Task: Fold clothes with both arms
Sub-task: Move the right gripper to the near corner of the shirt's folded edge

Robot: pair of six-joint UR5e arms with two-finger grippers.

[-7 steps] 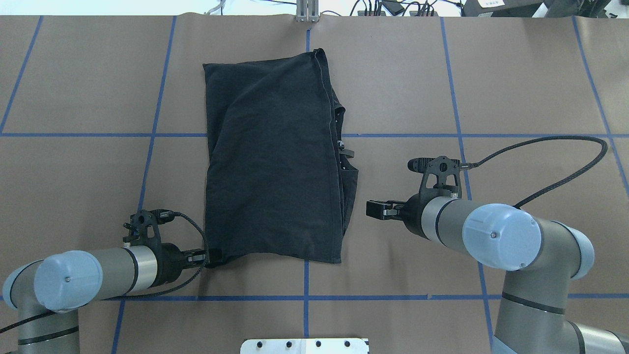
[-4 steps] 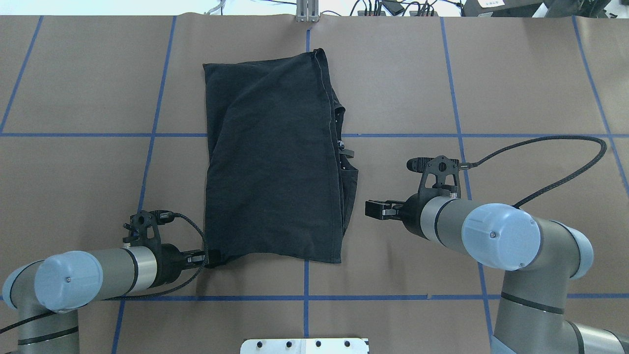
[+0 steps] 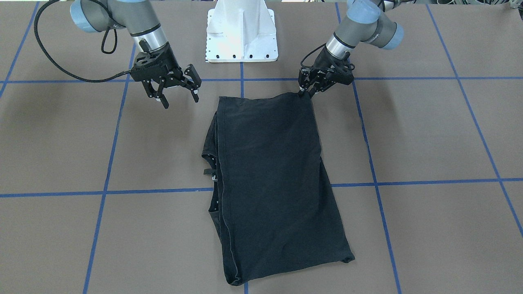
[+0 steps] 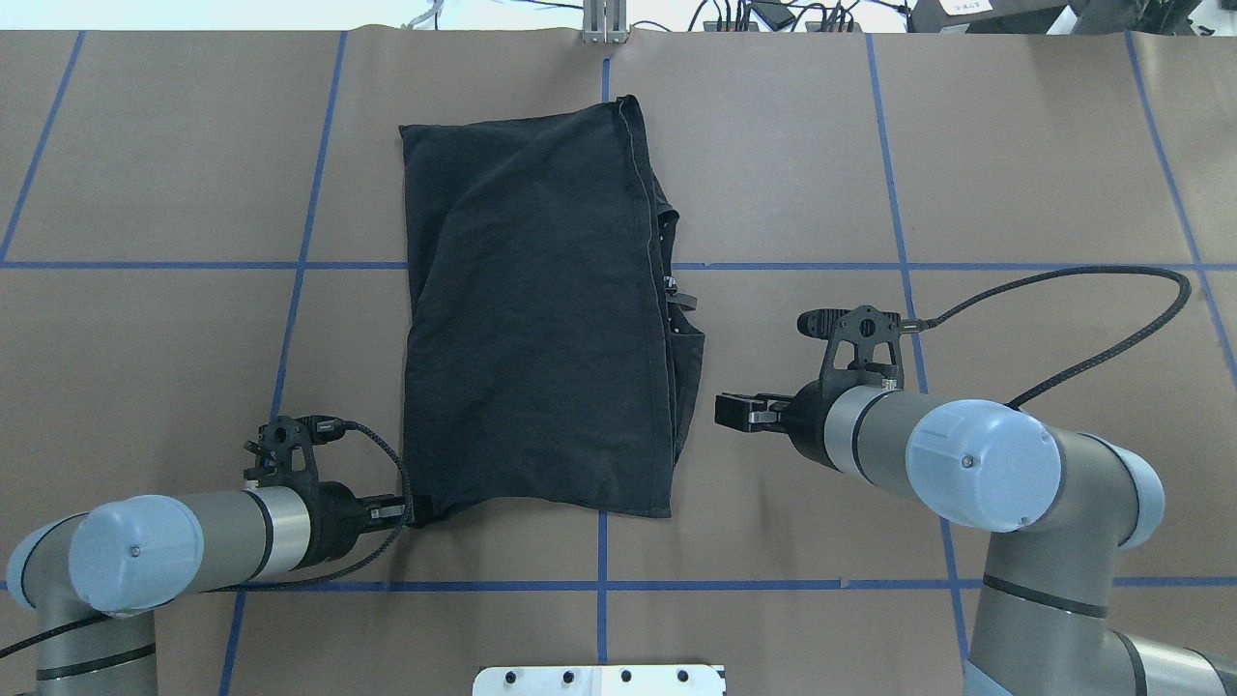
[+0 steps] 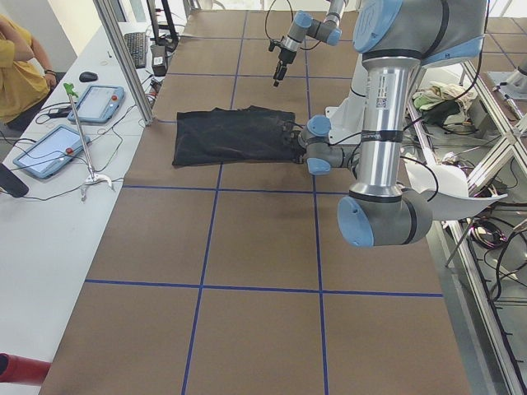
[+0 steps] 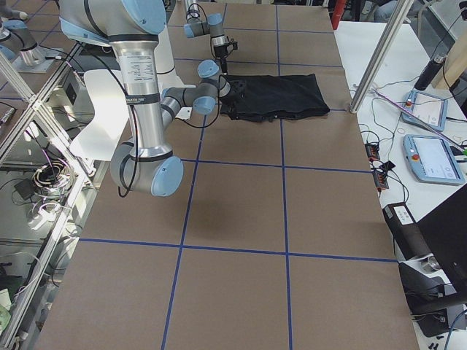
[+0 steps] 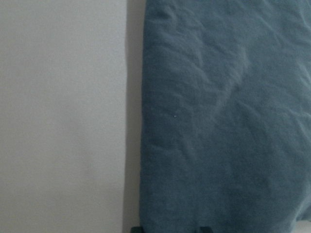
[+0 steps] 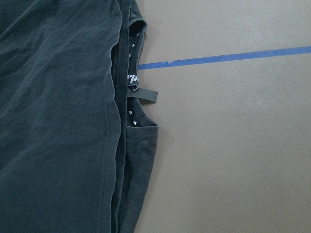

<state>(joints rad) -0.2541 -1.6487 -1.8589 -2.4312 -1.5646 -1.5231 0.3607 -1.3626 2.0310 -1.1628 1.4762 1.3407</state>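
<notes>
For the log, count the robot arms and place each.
2. The left arm ends at the shirt, left end effector closing on its near corner. The right arm hovers beside the collar, right end effector open.

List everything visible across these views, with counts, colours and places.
T-shirt: one, black, folded lengthwise mid-table, neck label at one long edge.
Table cover: one, brown, over the whole table.
Tape lines: several, blue, gridding the cover.
Pedestal base: one, white, at the robot's table edge.
Tablets: two, light-blue frames, on the white side bench.
Person: one, yellow shirt, beside that bench.
Left hand: one, black, touching the T-shirt's robot-side corner; grip unclear.
Right hand: one, black, open, beside the T-shirt's long edge, apart from it.
</notes>
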